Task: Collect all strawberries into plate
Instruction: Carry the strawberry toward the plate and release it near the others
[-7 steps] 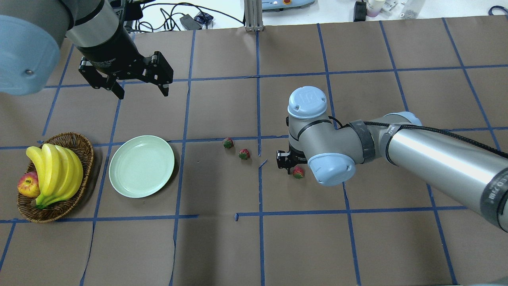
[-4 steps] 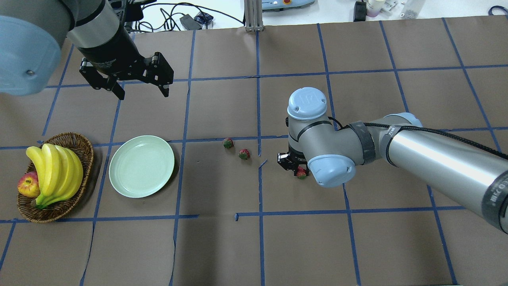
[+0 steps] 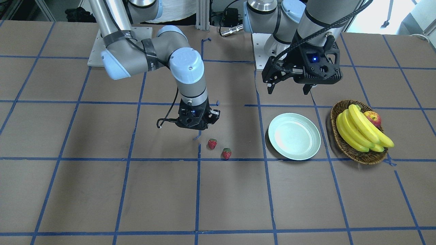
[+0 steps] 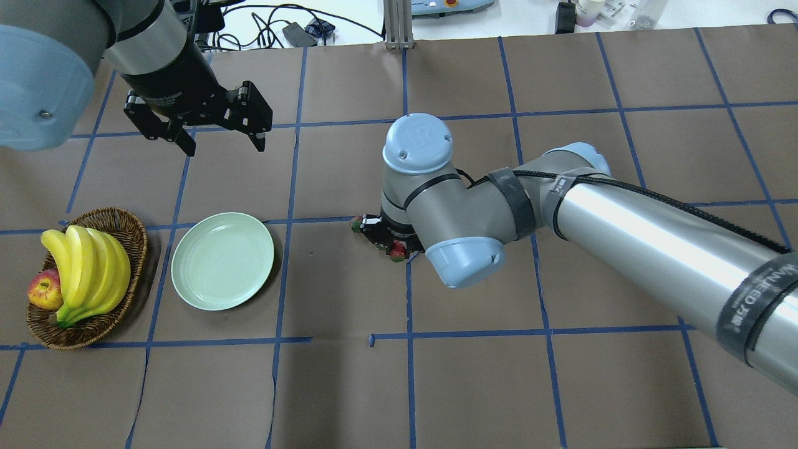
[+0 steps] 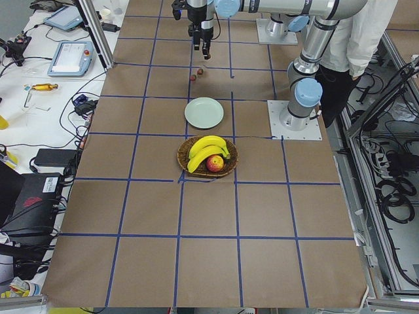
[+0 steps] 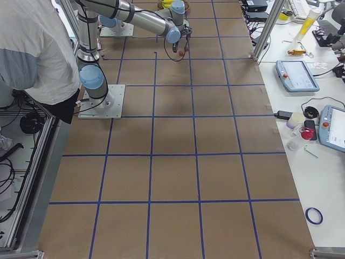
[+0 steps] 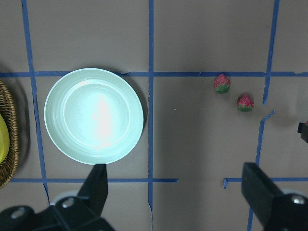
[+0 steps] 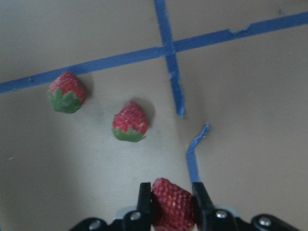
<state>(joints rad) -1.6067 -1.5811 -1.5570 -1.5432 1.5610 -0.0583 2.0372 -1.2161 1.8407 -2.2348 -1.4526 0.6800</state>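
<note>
My right gripper is shut on a strawberry and holds it above the table. In the overhead view the right gripper hangs over the two other strawberries. These lie on the brown paper, one near a blue tape line and one beside it; they also show in the front view. The pale green plate lies empty to the left of them. My left gripper is open and empty, high above the table beyond the plate.
A brown wicker basket with bananas and an apple stands left of the plate. Blue tape lines cross the brown paper. Cables and devices lie beyond the table's far edge.
My right gripper shut on the rightmost strawberry, lifted it and carried it left, over the other two strawberries. The left arm has not moved.
</note>
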